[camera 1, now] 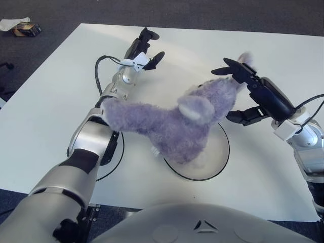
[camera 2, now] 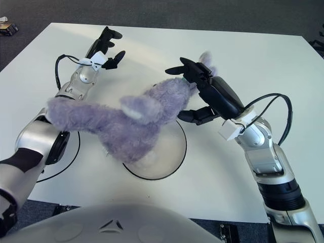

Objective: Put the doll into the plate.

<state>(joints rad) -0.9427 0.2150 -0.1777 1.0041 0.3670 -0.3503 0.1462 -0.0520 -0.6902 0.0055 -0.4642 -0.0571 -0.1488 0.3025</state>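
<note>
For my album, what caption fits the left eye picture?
Right hand open beside the purple plush doll in the air above the white plate; left hand idle further back on the table.

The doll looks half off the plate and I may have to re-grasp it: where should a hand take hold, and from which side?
Probably the doll's thick torso, from above on the right hand's side. The body is still in the air over the plate's left rim, legs trailing toward the left arm; the ear by the open right hand is thin. The left hand shows farther back on the table.
</note>
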